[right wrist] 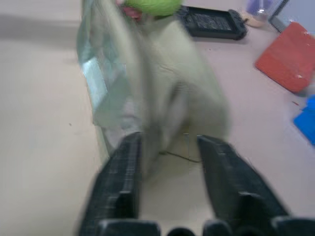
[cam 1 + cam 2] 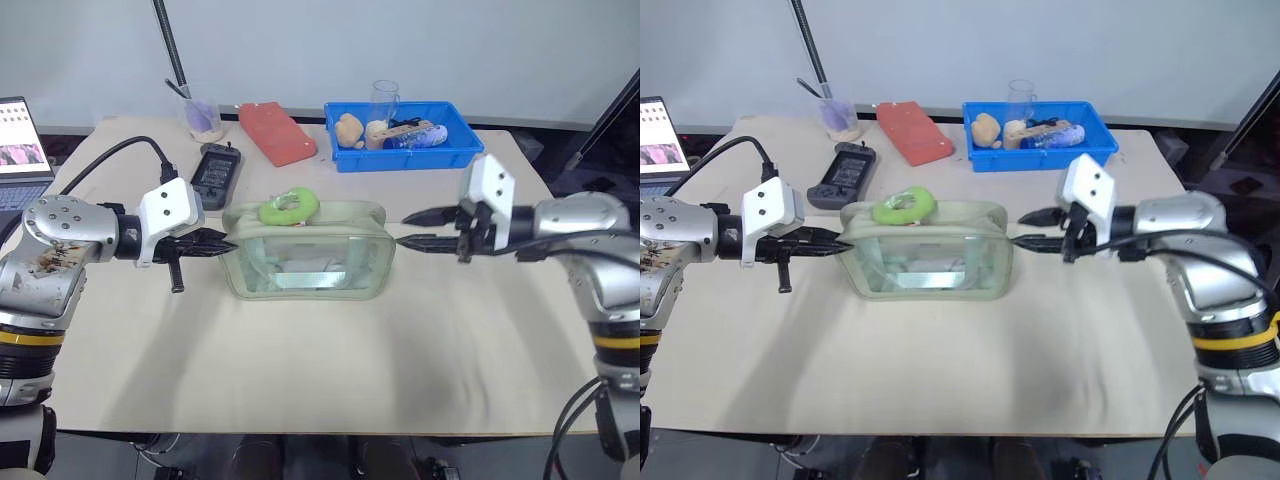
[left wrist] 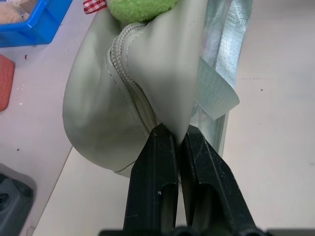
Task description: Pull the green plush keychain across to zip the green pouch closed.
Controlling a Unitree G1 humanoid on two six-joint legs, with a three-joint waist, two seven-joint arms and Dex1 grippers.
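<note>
On the beige table (image 2: 300, 370), my left gripper (image 2: 222, 242) is clamped tight on the left end of the green pouch (image 2: 305, 262). My right gripper (image 2: 412, 228) stands with its 2 fingers apart at the right end, holding nothing. The green plush keychain (image 2: 289, 206) lies on the pouch's top, toward my left.
</note>
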